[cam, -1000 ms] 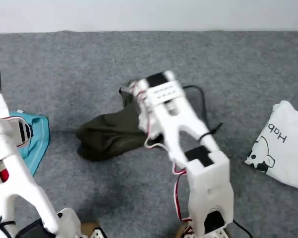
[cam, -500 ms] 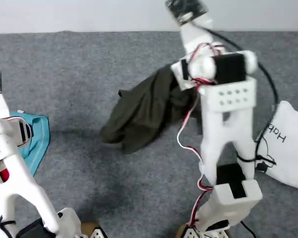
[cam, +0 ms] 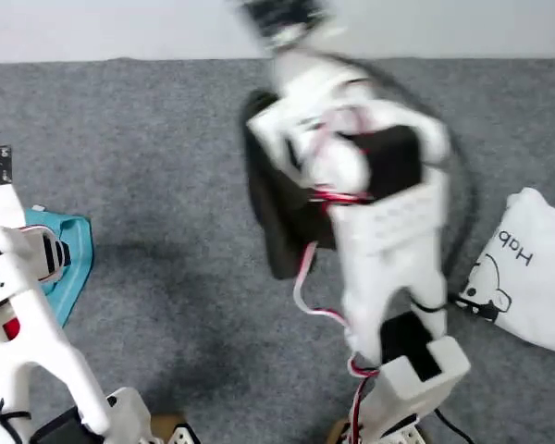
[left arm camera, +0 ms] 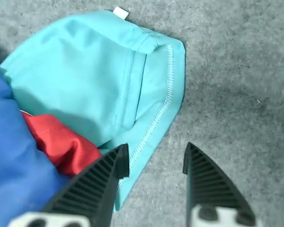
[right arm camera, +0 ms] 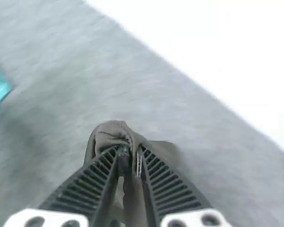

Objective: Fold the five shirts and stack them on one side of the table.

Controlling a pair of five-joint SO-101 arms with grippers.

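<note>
My right gripper (right arm camera: 130,156) is shut on a bunched fold of the dark olive shirt (right arm camera: 111,135). In the high view the olive shirt (cam: 270,199) hangs lifted above the grey table, beside the raised right arm (cam: 384,208). Over at the table's left edge, my left gripper (left arm camera: 154,156) stands open just above the hem of a teal shirt (left arm camera: 94,80). A red shirt (left arm camera: 61,144) and a blue shirt (left arm camera: 14,175) lie against the teal one. The high view shows the teal shirt (cam: 74,264) partly hidden by the left arm (cam: 18,305).
A white shirt with a printed panda (cam: 527,277) lies folded at the right edge of the table. The grey felt table top (cam: 166,139) ends at a white wall at the back.
The right arm lifted the olive shirt off the table, swung it up and back, then toward the left; the shirt now hangs in the air. The left arm stayed still.
</note>
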